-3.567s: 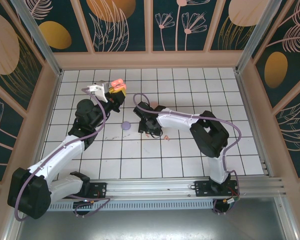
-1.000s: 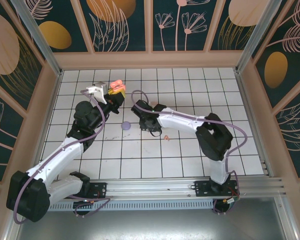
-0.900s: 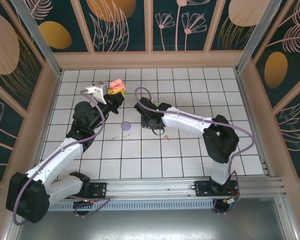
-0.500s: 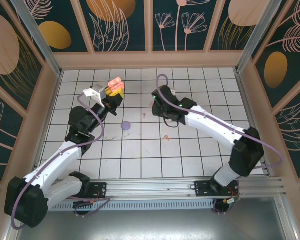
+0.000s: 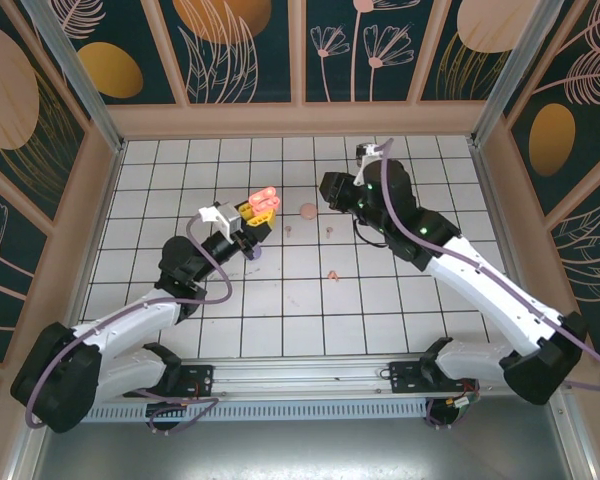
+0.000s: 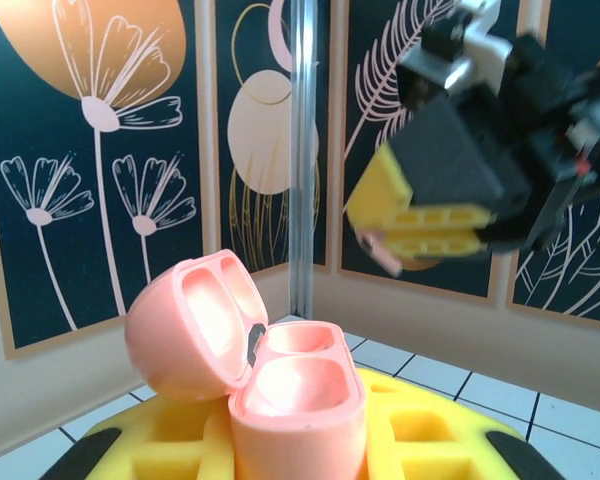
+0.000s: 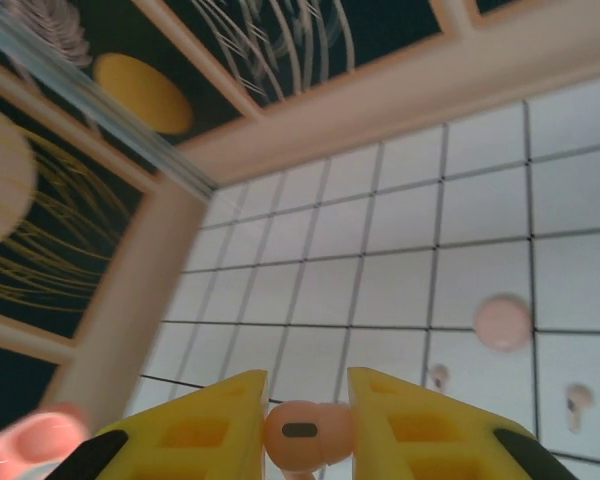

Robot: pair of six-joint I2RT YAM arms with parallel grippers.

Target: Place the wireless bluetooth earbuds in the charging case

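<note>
A white tiled table (image 5: 310, 320) sits inside floral-panelled walls. From above, we see the left gripper (image 5: 257, 207) clamped on the open pink charging case (image 5: 264, 197). The right gripper (image 5: 330, 189) is near it, to its right, and a flat round pink disc (image 5: 307, 210) and a loose bud (image 5: 327, 232) lie on the tiles nearby. In the left wrist view, the open case's wells face up, and the right claw hangs above and to the right of them. In the right wrist view, its yellow fingers (image 7: 400, 420) pinch a pink earbud (image 7: 305, 432) lying crosswise between them. We judge the earbud must travel left and down to the wells.
</note>
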